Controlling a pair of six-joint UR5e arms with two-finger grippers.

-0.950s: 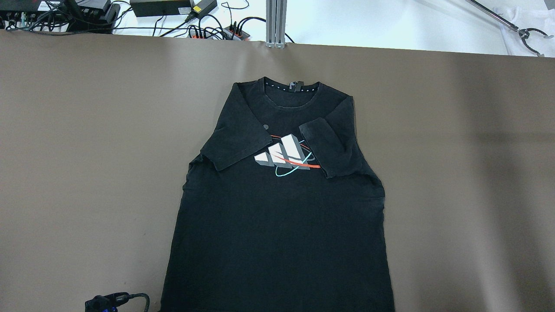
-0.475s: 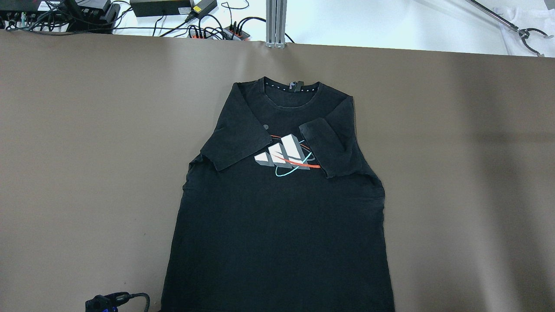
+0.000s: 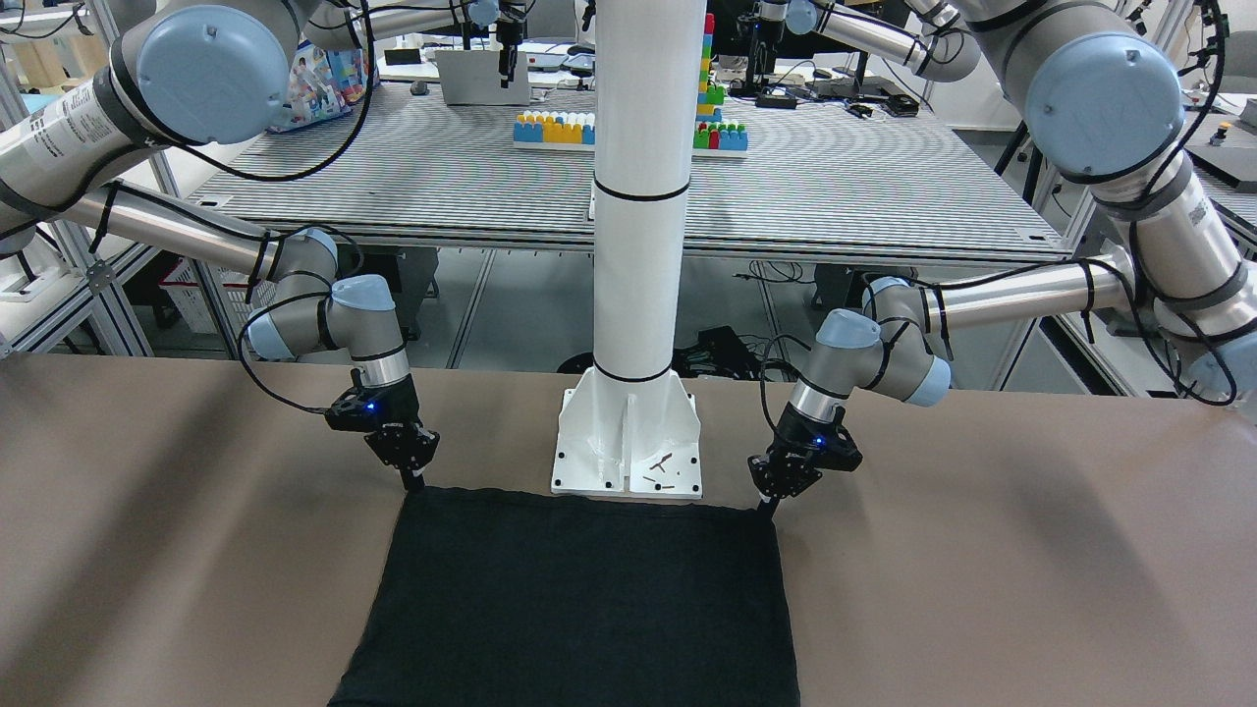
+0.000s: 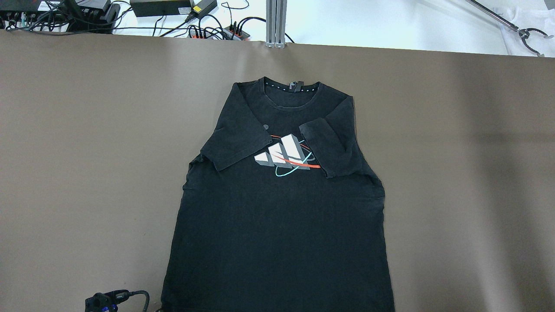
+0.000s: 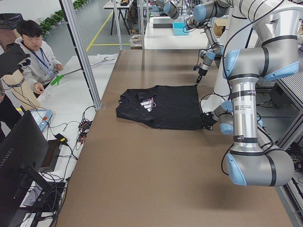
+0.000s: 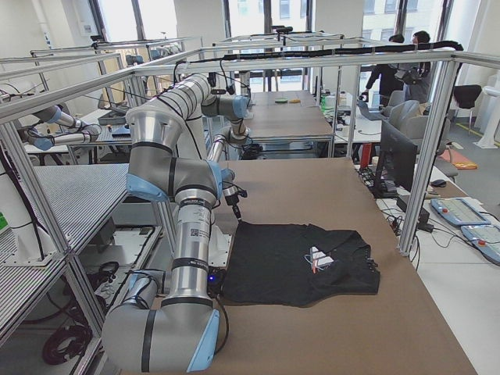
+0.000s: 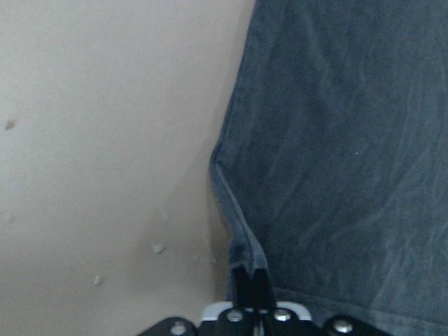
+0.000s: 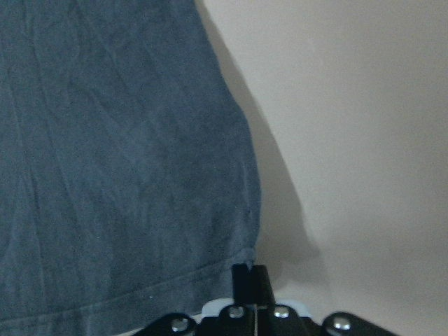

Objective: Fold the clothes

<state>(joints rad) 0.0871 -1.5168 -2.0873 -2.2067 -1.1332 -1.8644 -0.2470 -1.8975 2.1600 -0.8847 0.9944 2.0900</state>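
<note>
The clothes (image 4: 277, 225) are one black T-shirt with a white, red and teal chest print, lying flat on the brown table, both sleeves folded in over the chest. In the front-facing view its hem (image 3: 589, 599) runs just before the white pole's base. My left gripper (image 3: 771, 503) is shut on the hem corner; the left wrist view shows a ridge of fabric (image 7: 336, 140) running up into the closed fingertips (image 7: 250, 276). At the other hem corner, my right gripper (image 3: 412, 481) is shut on the edge of the cloth (image 8: 105, 140).
The white pole's base (image 3: 628, 442) stands between the two grippers, right behind the hem. Bare brown table (image 4: 86, 151) lies on both sides of the shirt. Cables and power bricks (image 4: 164, 8) sit beyond the far edge. A person (image 5: 35, 61) stands past that edge.
In the overhead view the left wrist at the bottom edge has risen slightly. The shirt lies as it did.
</note>
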